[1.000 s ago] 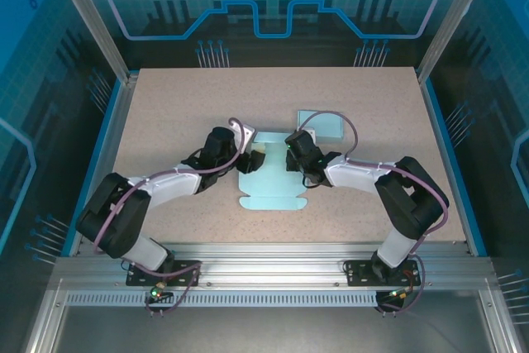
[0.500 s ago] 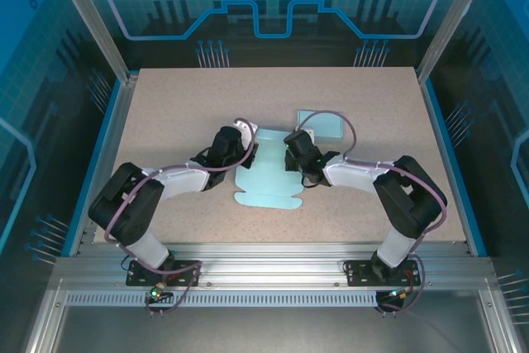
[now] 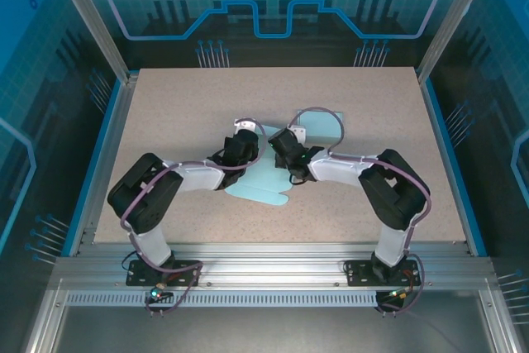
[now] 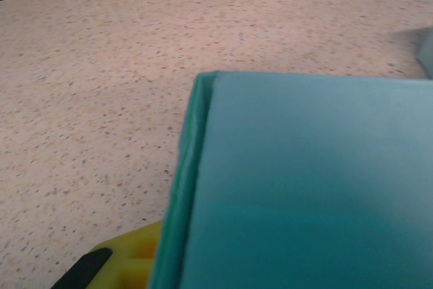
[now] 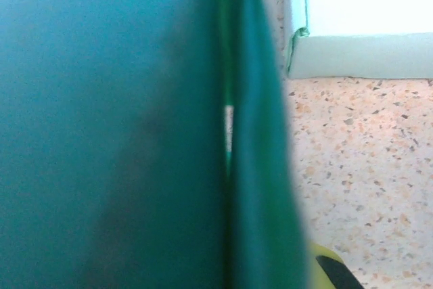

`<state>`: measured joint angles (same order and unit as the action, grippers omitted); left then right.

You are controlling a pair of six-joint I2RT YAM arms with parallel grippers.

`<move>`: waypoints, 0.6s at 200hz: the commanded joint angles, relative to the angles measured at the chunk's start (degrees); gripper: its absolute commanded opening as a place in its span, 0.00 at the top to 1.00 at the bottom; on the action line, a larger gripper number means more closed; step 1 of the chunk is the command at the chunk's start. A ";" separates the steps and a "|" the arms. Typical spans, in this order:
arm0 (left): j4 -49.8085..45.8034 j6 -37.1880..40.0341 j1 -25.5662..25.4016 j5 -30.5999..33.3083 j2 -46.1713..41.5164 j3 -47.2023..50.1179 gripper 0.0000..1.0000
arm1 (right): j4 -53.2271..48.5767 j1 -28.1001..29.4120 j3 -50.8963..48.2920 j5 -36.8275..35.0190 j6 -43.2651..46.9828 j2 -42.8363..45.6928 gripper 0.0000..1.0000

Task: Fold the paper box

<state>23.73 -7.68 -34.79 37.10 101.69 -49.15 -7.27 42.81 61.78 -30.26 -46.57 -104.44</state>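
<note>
The teal paper box [image 3: 263,188] lies partly flat at the table's middle, its near flap spread out and its far part raised between the two arms. My left gripper [image 3: 246,151] is shut on the box's left side. The left wrist view has a teal panel [image 4: 304,181] close up, with a yellow finger [image 4: 128,262] beside its folded edge. My right gripper [image 3: 279,155] is shut on the box's right side. Two upright teal layers [image 5: 115,133] stand in front of the right wrist camera, with a yellow fingertip [image 5: 326,269] at the lower right.
A second, pale teal folded box [image 3: 326,127] sits just behind the right gripper, and its corner [image 5: 358,25] is at the top right of the right wrist view. The speckled table [image 3: 182,105] has an aluminium frame along its near edge.
The left gripper has closed on the box's left side. The left gripper has moved toward the table's far side and the right one slightly inward, drawing the sides up and making the sheet narrower and skewed.
</note>
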 commanded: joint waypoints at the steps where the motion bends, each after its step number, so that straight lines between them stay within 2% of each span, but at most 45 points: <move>1: -1.33 -5.67 0.65 11.18 2.21 -3.11 0.80 | -3.47 1.91 1.44 -1.03 -3.83 -0.86 1.00; 26: -3.02 -9.66 1.28 11.30 1.47 -2.83 0.77 | -3.45 2.11 1.93 -0.50 -4.20 -1.42 1.00; 55: -7.81 -16.62 4.06 7.48 0.31 -2.65 0.76 | -4.06 2.32 2.37 -0.50 -4.72 -1.75 1.00; 79: -3.68 -16.75 4.29 1.34 -0.02 -0.01 0.75 | -5.40 2.29 3.27 -0.46 -5.09 -2.41 1.00; 120: 4.15 -12.41 3.80 -6.96 -2.85 4.87 0.59 | -8.11 2.29 4.75 -0.63 -6.00 -3.07 1.00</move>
<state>23.05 -21.12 -32.23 33.58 101.82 -47.20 -11.44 44.21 64.64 -30.65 -50.68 -107.04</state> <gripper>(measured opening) 0.374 0.107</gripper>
